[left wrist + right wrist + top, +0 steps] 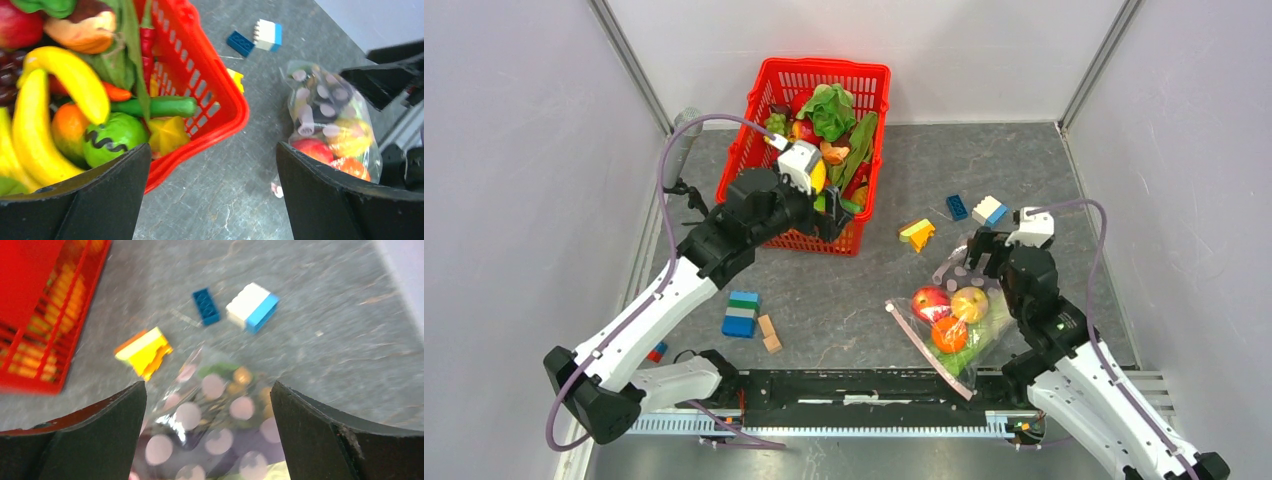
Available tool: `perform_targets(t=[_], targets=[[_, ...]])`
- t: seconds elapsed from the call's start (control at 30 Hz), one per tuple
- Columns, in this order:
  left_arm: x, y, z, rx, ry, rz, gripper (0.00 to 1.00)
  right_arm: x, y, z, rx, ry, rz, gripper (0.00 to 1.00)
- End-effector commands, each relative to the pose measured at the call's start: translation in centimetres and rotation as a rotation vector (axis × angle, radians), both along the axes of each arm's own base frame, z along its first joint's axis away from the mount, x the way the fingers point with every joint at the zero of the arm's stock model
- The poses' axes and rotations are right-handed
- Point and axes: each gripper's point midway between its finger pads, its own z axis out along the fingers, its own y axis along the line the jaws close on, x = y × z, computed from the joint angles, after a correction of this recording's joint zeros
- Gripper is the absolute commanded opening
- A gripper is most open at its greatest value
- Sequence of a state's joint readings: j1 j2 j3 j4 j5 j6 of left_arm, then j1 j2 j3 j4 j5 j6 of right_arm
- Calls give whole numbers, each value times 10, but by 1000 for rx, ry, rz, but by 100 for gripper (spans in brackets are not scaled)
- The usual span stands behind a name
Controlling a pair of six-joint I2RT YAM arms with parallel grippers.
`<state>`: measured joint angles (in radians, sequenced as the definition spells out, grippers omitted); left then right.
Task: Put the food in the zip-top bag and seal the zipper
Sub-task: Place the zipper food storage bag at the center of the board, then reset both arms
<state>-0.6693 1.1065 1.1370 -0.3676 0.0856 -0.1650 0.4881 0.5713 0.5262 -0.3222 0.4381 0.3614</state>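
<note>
The clear dotted zip-top bag (956, 325) lies on the table at front right. It holds a red apple (930, 301), a yellow fruit (970, 302), an orange (949, 334) and greens. Its pink zipper strip (927, 349) runs along the near-left edge. My right gripper (977, 255) is open and empty well above the bag's far end; the dotted plastic (210, 405) fills the space between its fingers. My left gripper (836, 212) is open and empty over the near right corner of the red basket (864, 85). In the left wrist view bananas (35, 130) and a green fruit (112, 137) lie in the basket, and the bag (327, 125) lies to the right.
Building blocks lie loose: yellow-orange (917, 233), dark blue (957, 207) and white-blue (990, 210) between basket and bag, and a blue-green stack (742, 313) and tan pieces (769, 333) at front left. Grey walls close in both sides.
</note>
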Motion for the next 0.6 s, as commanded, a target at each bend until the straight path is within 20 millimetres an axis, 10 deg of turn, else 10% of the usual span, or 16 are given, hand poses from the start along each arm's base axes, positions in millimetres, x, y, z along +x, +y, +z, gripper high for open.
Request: perform_targets(t=[0.0, 0.3, 0.57], targets=[[22, 28, 22, -96, 30, 231, 100, 13, -42, 54, -87, -147, -234, 98], [30, 93, 22, -87, 5, 600, 100, 40, -81, 73, -201, -87, -307, 98], [22, 118, 21, -71, -37, 681, 100, 37, -43, 52, 5, -117, -26, 98]])
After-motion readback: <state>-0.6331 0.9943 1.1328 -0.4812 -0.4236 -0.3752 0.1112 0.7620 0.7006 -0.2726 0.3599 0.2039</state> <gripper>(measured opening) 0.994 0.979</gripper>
